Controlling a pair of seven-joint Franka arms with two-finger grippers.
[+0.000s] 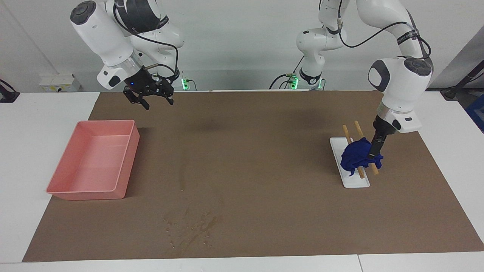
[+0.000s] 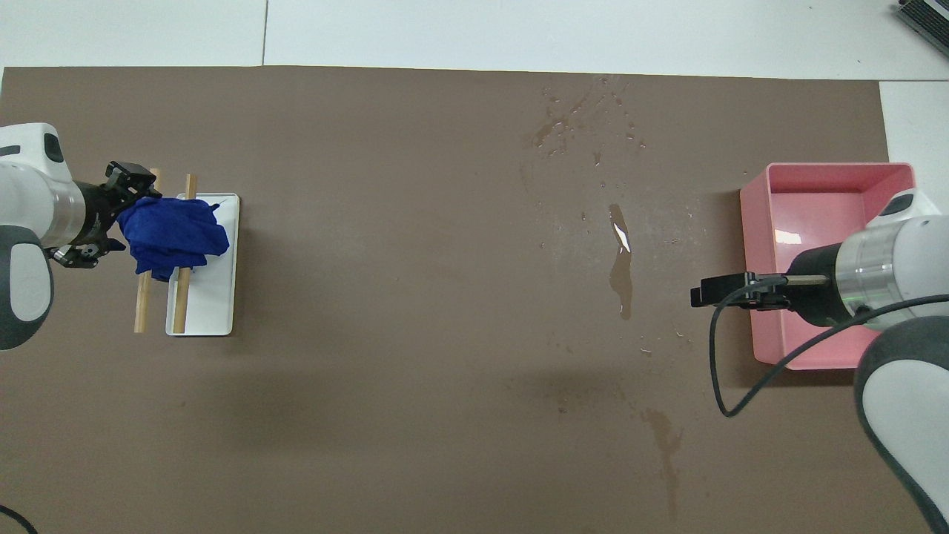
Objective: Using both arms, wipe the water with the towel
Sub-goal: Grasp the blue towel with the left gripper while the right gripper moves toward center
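The navy-blue towel (image 1: 356, 156) lies bunched over two wooden sticks on a white slab (image 1: 355, 183), toward the left arm's end of the table. My left gripper (image 1: 375, 154) reaches down onto the towel's edge and is starting to close on it; it also shows in the overhead view (image 2: 111, 215), beside the towel (image 2: 172, 233). The water (image 1: 193, 226) is a blotchy patch of droplets and dark streaks on the brown mat, far from the robots. It also shows in the overhead view (image 2: 578, 126), with a glistening streak (image 2: 620, 267) nearer the robots. My right gripper (image 1: 151, 101) waits open and empty, raised over the mat beside the pink bin.
An empty pink bin (image 1: 126, 166) stands toward the right arm's end of the table, also in the overhead view (image 2: 838, 169). The brown mat (image 1: 264, 151) covers most of the white table. A faint dried streak (image 2: 667, 445) lies near the robots.
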